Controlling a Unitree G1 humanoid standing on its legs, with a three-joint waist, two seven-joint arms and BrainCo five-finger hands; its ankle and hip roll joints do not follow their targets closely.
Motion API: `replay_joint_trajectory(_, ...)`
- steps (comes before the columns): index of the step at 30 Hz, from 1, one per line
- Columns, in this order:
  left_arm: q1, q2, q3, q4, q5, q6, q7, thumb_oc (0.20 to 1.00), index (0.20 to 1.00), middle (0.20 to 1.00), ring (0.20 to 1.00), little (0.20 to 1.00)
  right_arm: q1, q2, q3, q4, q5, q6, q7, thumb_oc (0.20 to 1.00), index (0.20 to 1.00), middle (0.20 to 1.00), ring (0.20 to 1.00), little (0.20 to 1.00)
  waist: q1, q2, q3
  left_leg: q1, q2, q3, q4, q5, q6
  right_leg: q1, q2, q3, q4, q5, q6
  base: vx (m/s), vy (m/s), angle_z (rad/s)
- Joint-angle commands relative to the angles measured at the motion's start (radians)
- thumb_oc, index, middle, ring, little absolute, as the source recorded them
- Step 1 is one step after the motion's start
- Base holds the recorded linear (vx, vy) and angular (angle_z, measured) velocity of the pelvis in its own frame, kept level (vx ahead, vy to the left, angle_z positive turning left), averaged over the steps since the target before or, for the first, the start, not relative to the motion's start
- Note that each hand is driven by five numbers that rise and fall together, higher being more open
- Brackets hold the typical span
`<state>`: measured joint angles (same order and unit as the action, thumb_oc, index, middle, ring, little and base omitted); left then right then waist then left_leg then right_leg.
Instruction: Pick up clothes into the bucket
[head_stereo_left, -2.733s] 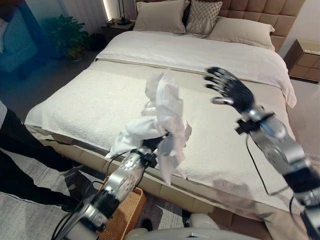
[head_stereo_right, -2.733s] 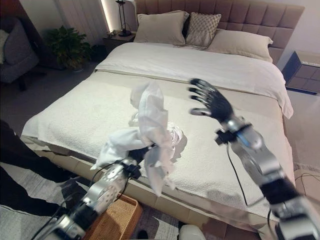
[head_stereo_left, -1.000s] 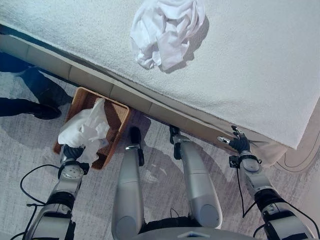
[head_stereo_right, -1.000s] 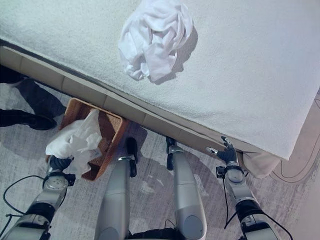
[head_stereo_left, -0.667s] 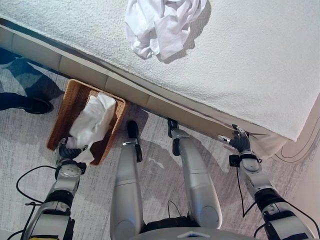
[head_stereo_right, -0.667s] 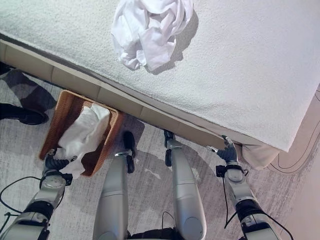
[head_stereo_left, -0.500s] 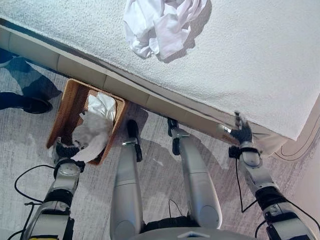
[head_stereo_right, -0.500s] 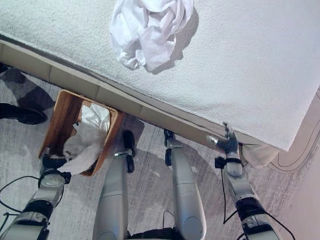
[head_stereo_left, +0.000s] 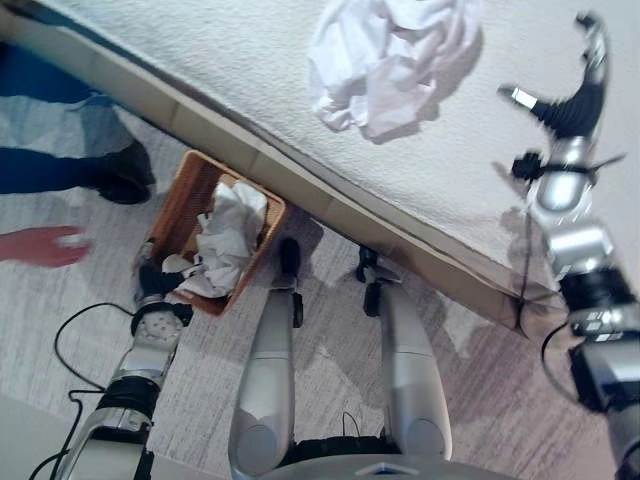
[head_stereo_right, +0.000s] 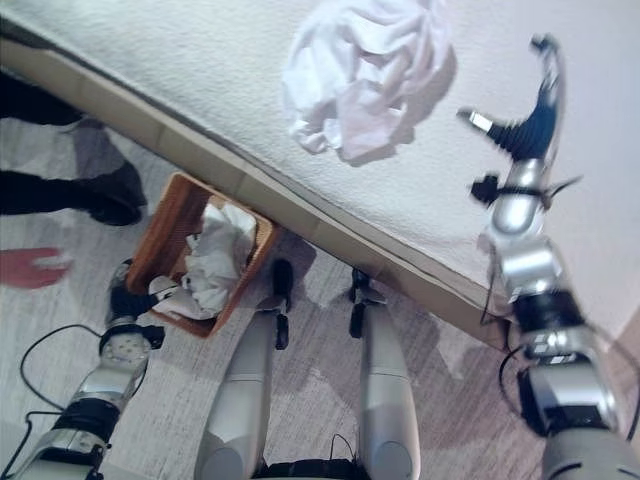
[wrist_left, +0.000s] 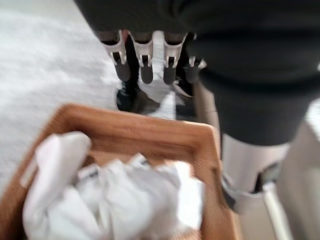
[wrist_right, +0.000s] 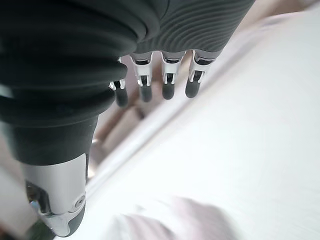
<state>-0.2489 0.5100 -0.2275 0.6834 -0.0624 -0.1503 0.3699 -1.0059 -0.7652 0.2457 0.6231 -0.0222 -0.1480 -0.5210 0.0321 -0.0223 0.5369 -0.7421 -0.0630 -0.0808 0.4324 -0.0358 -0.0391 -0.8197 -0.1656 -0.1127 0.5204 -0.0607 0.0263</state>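
Left eye view: wicker basket (head_stereo_left: 183, 200) on the carpet beside the bed (head_stereo_left: 240, 60), already holding a crumpled white shirt (head_stereo_left: 228, 235). Second pile of white clothes (head_stereo_left: 385, 55) lies on the bed top, well apart from the basket, up past the bed's edge.

Left robot hand (wrist_left: 150, 60) sits just at the basket's near rim, fingers straight and relaxed, nothing in it. Right robot hand (head_stereo_left: 570, 85) is up over the bed beside the pile, fingers spread wide, empty, not touching the cloth.

Handling call: pile looks like thin woven cotton, very light, fully limp, bunched in loose folds. Nothing breakable, but it will drape and trail. Best to pinch deep into the thickest bunch in the middle, not a loose hem, or part of it stays behind.

Bedspread is nubbly off-white, may drag slightly. Basket is stiff, tightly woven, rectangular, open top.
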Motion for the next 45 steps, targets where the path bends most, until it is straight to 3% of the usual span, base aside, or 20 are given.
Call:
replay_joint_trajectory(1,0.057,0.012,-0.050,0.001,-0.005,-0.041,-0.079,1.000,1.000,1.000,1.000,1.000,-0.035,-0.060,0.079,0.059,0.021,-0.004,0.053,1.000,1.000,1.000,1.000,1.000,-0.003,0.057,-0.017,-0.024,-0.024,-0.057,0.000,0.001,-0.003,0.047,-0.047,0.026,0.013,-0.039,0.066,0.00,-0.088,0.43)
replay_joint_trajectory(2,0.054,0.009,-0.076,-0.003,-0.002,-0.043,-0.085,1.000,1.000,1.000,1.000,1.000,-0.083,-0.065,0.115,0.107,0.025,0.001,0.063,1.000,1.000,1.000,1.000,1.000,0.002,0.060,-0.017,-0.023,-0.027,-0.066,-0.012,0.009,-0.006,0.049,-0.053,0.019,0.018,-0.043,0.065,0.07,-0.121,0.37)
replay_joint_trajectory(3,0.060,0.001,-0.109,-0.008,0.003,-0.044,-0.089,1.000,1.000,1.000,1.000,1.000,-0.111,-0.064,0.146,0.162,0.032,0.009,0.071,1.000,1.000,1.000,1.000,1.000,0.009,0.062,-0.017,0.004,-0.028,-0.077,-0.012,-0.017,-0.009,0.071,-0.059,0.015,0.038,-0.080,0.069,0.08,-0.127,0.41)
replay_joint_trajectory(8,0.062,-0.015,-0.259,-0.039,0.035,-0.044,-0.135,1.000,1.000,1.000,1.000,1.000,-0.265,-0.051,0.281,0.446,0.063,0.038,0.136,1.000,1.000,1.000,1.000,1.000,0.040,0.085,-0.017,0.006,-0.040,-0.124,-0.051,0.010,-0.014,0.073,-0.082,-0.031,0.064,-0.101,0.068,0.03,-0.088,0.38)
replay_joint_trajectory(10,0.056,-0.022,-0.270,-0.041,0.032,-0.042,-0.135,1.000,1.000,1.000,1.000,1.000,-0.279,-0.049,0.295,0.481,0.072,0.039,0.146,1.000,1.000,1.000,1.000,1.000,0.042,0.088,-0.017,0.006,-0.041,-0.132,-0.059,0.014,-0.015,0.074,-0.085,-0.037,0.065,-0.103,0.068,0.01,-0.088,0.20)
replay_joint_trajectory(15,0.064,-0.042,-0.312,-0.071,-0.005,-0.034,-0.206,1.000,1.000,1.000,1.000,1.000,-0.293,-0.069,0.424,0.664,0.037,0.098,0.372,1.000,1.000,1.000,1.000,1.000,0.079,0.114,-0.017,0.012,-0.048,-0.186,-0.114,0.056,-0.028,0.079,-0.103,-0.093,0.081,-0.126,0.063,0.01,-0.117,0.34)
replay_joint_trajectory(20,0.054,-0.085,-0.337,-0.057,-0.032,-0.024,-0.247,1.000,1.000,1.000,1.000,1.000,-0.232,-0.050,0.383,0.741,0.029,0.118,0.422,1.000,1.000,1.000,1.000,1.000,0.092,0.130,-0.017,0.026,-0.053,-0.202,-0.136,0.071,-0.027,0.089,-0.115,-0.106,0.086,-0.132,0.065,0.01,-0.045,0.25)
replay_joint_trajectory(22,0.046,-0.088,-0.343,-0.064,-0.027,-0.025,-0.251,1.000,1.000,1.000,1.000,1.000,-0.212,-0.038,0.390,0.717,0.026,0.112,0.441,0.576,0.576,0.576,0.576,0.576,0.093,0.131,-0.017,0.027,-0.053,-0.201,-0.139,0.072,-0.027,0.087,-0.112,-0.104,0.084,-0.132,0.064,0.01,-0.007,0.02)
replay_joint_trajectory(23,0.046,-0.088,-0.343,-0.064,-0.027,-0.025,-0.251,1.000,1.000,1.000,1.000,1.000,-0.211,-0.039,0.389,0.716,0.026,0.112,0.441,0.576,0.576,0.576,0.576,0.576,0.093,0.131,-0.017,0.028,-0.053,-0.201,-0.139,0.072,-0.027,0.087,-0.112,-0.104,0.084,-0.132,0.064,0.00,0.000,0.00)
replay_joint_trajectory(24,0.040,-0.092,-0.342,-0.063,-0.030,-0.023,-0.254,1.000,1.000,1.000,1.000,1.000,-0.204,-0.034,0.385,0.702,0.038,0.110,0.445,0.200,0.200,0.200,0.200,0.200,0.092,0.131,-0.017,0.031,-0.052,-0.201,-0.144,0.074,-0.027,0.086,-0.109,-0.100,0.080,-0.131,0.064,0.00,0.000,0.00)
replay_joint_trajectory(32,0.031,-0.104,-0.326,-0.086,-0.060,-0.032,-0.232,1.000,1.000,1.000,1.000,1.000,-0.191,-0.029,0.348,0.625,0.069,0.088,0.366,0.200,0.200,0.200,0.200,0.200,0.075,0.122,-0.017,0.051,-0.046,-0.176,-0.134,0.062,-0.025,0.104,-0.099,-0.071,0.063,-0.119,0.067,0.00,0.015,-0.01)
replay_joint_trajectory(33,0.032,-0.106,-0.313,-0.087,-0.065,-0.034,-0.227,1.000,1.000,1.000,1.000,1.000,-0.183,-0.020,0.354,0.573,0.065,0.079,0.349,0.200,0.200,0.200,0.200,0.200,0.067,0.109,-0.017,0.067,-0.042,-0.163,-0.125,0.049,-0.024,0.122,-0.089,-0.059,0.048,-0.113,0.068,-0.08,0.078,-0.07)
replay_joint_trajectory(34,0.024,-0.109,-0.301,-0.081,-0.065,-0.033,-0.223,1.000,1.000,1.000,1.000,1.000,-0.193,-0.021,0.357,0.534,0.062,0.076,0.343,0.200,0.200,0.200,0.200,0.200,0.062,0.103,-0.017,0.054,-0.038,-0.156,-0.121,0.073,-0.023,0.118,-0.083,-0.059,0.025,-0.073,0.063,-0.08,0.092,-0.20)
replay_joint_trajectory(39,0.042,-0.111,-0.295,-0.062,-0.044,-0.033,-0.233,1.000,1.000,1.000,1.000,1.000,-0.170,-0.015,0.377,0.419,0.045,0.070,0.344,0.200,0.200,0.200,0.200,0.200,0.039,0.064,-0.017,0.127,-0.019,-0.118,-0.094,0.035,-0.018,0.194,-0.058,-0.022,-0.009,-0.058,0.067,-0.01,0.055,-0.37)
replay_joint_trajectory(41,0.051,-0.104,-0.302,-0.065,-0.022,-0.035,-0.250,1.000,1.000,1.000,1.000,1.000,-0.147,-0.025,0.377,0.338,0.046,0.062,0.353,0.200,0.200,0.200,0.200,0.200,0.015,0.033,-0.017,0.217,0.000,-0.082,-0.080,0.002,-0.017,0.280,-0.038,0.010,-0.046,-0.049,0.074,0.04,0.086,-0.38)
replay_joint_trajectory(45,0.052,-0.078,-0.300,-0.114,-0.006,-0.044,-0.281,1.000,1.000,1.000,1.000,1.000,-0.094,-0.060,0.343,0.235,0.057,0.050,0.361,0.200,0.200,0.200,0.200,0.200,-0.019,0.002,-0.025,0.360,0.020,-0.042,-0.076,-0.037,-0.017,0.419,-0.017,0.041,-0.095,-0.044,0.084,0.06,0.060,-0.61)
